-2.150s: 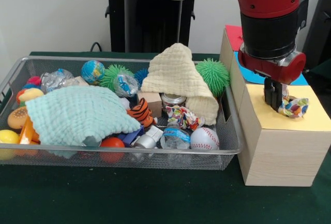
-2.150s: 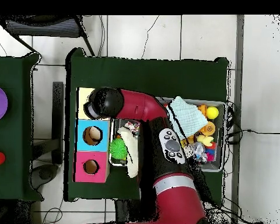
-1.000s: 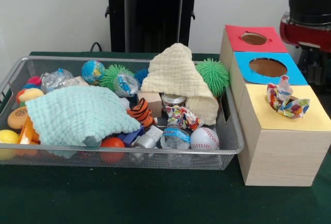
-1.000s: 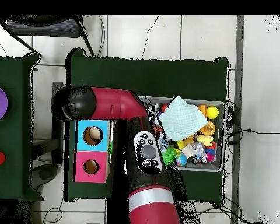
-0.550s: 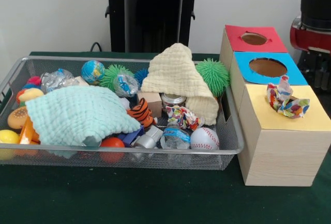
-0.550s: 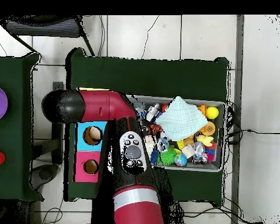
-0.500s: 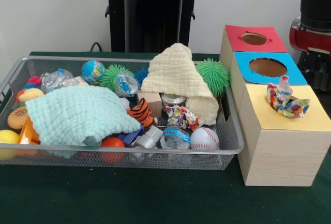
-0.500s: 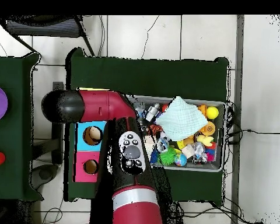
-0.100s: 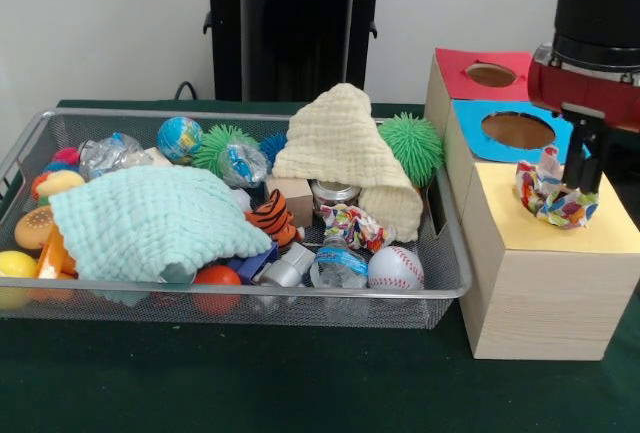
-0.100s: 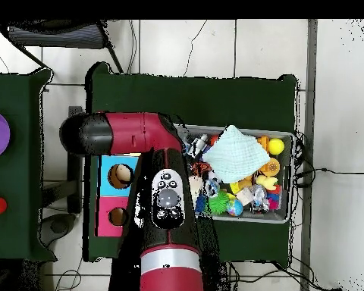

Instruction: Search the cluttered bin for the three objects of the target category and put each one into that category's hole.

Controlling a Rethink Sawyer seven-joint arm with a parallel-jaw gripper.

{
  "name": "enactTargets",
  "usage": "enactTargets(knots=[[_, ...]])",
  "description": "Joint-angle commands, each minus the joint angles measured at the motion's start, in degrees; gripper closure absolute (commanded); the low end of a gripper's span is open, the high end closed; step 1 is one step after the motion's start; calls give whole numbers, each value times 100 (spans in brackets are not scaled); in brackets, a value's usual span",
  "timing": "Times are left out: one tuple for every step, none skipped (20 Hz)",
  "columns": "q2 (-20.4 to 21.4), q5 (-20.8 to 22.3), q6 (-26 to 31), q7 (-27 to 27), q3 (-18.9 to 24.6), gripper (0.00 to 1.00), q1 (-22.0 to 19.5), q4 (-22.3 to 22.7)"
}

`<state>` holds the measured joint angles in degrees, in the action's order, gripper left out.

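Since half a second before, the hand, closed and empty, had swung back in from three o'clock to just beside the crumpled wrapper, which lay unmoved on the yellow box top.

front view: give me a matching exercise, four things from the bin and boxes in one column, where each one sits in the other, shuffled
Things:
1. baseball
2. crumpled wrapper
3. teal cloth
4. green spiky ball

Places:
A. on top of the yellow box
B. spread over toys in the bin's left half
C. at the bin's front wall, by its right corner
D. at the bin's right end, behind the cream cloth

Pairs: 1-C, 2-A, 3-B, 4-D
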<state>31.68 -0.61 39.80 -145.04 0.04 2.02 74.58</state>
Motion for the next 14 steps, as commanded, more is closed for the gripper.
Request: enactTargets(knots=[[-179, 183, -26, -524, -249, 100, -109, -214], [-194, 160, -44, -500, -226, 100, -127, -195], [-210, 137, -62, -475, -203, 100, -145, -177], [-211, 108, -97, -470, -186, 100, -154, -143], [-213, 83, -42, -413, -148, 100, -181, -104], [-232, 77, -57, -396, -142, 100, -187, -58], [-247, 64, -101, -373, -113, 100, -212, 17], [-262, 61, -49, -343, -101, 100, -226, 93], [-265, 38, -6, -339, -83, 100, -239, 112], [-269, 15, 37, -336, -64, 100, -252, 131], [-273, -8, 80, -332, -46, 100, -265, 150], [-276, -32, 123, -329, -28, 100, -278, 169], [-280, -55, 165, -325, -9, 100, -292, 188], [-287, -75, 205, -331, 2, 100, -298, 205]])
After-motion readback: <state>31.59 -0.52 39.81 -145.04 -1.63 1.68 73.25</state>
